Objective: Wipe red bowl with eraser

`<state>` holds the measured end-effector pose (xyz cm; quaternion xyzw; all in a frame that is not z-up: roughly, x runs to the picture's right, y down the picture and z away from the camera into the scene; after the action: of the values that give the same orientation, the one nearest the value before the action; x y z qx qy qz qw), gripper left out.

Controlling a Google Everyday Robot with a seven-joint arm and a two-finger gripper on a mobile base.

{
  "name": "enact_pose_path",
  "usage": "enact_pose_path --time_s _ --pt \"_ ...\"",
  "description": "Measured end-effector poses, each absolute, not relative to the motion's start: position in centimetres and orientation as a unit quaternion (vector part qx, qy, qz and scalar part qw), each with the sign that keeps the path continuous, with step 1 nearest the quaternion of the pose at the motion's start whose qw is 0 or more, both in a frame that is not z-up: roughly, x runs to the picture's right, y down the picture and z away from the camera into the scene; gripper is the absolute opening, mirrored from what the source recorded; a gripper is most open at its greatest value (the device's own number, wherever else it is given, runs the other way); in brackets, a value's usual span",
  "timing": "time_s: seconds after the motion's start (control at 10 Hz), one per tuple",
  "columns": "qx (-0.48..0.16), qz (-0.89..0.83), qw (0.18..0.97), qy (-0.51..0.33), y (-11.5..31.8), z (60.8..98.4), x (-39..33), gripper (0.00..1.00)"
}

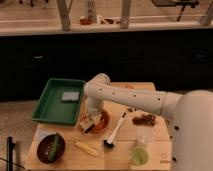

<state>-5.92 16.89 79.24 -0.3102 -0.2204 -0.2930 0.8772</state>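
The red bowl [101,124] sits on the wooden table just right of the green tray, partly covered by my arm. My gripper [89,121] points down over the bowl's left rim. It is shut on the eraser [87,126], a small tan block pressed against the rim. The white arm reaches in from the right and hides the back of the bowl.
A green tray [50,107] at the left holds a grey-blue block [71,96]. A dark bowl [44,152] with a green item stands at the front left, with a yellow item [86,148] beside it. A black brush [116,131], a brown pile [145,120] and a glass [141,152] lie to the right.
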Motion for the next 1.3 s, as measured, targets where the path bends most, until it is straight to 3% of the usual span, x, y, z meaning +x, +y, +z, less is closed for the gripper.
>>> enact_pose_path --time_s 0.7,1.3 --pt "-0.283 -0.240 0.909 -0.187 14.6 80.3 -1.3 0.00" --pt "-0.292 -0.277 0.892 -0.207 13.4 83.3 -6.4 0.00"
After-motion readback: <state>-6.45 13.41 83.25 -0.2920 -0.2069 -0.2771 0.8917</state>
